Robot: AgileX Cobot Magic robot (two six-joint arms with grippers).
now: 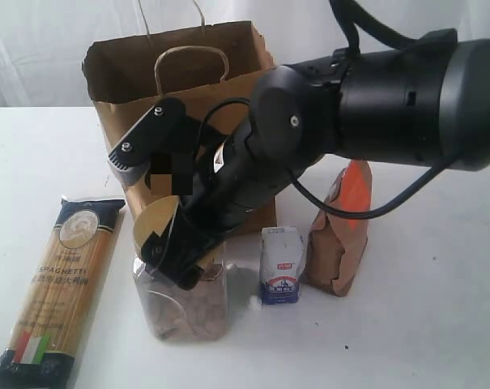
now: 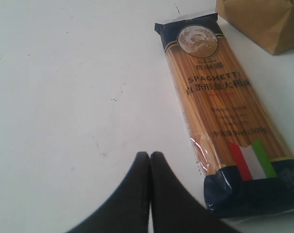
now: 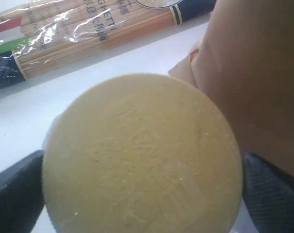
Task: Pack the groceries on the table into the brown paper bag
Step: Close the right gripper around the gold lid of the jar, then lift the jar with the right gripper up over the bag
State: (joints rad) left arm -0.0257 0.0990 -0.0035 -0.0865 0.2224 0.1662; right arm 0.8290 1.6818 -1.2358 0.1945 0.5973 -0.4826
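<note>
Right fingers (image 3: pixel 15 199) spread wide astride clear tan-lidded jar (image 1: pixel 184 304); next: grip, lift into brown paper bag (image 1: pixel 119 121). Left fingers (image 2: pixel 137 194) pressed together, empty.

spaghetti packet (image 1: pixel 54 284) flat, jar (image 1: pixel 188 308) upright, bag (image 1: pixel 107 77) standing

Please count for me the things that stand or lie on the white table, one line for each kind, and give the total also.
spaghetti packet: 1
clear jar with tan lid: 1
small white-blue carton: 1
brown pouch with orange label: 1
brown paper bag: 1
Total in view: 5
</note>
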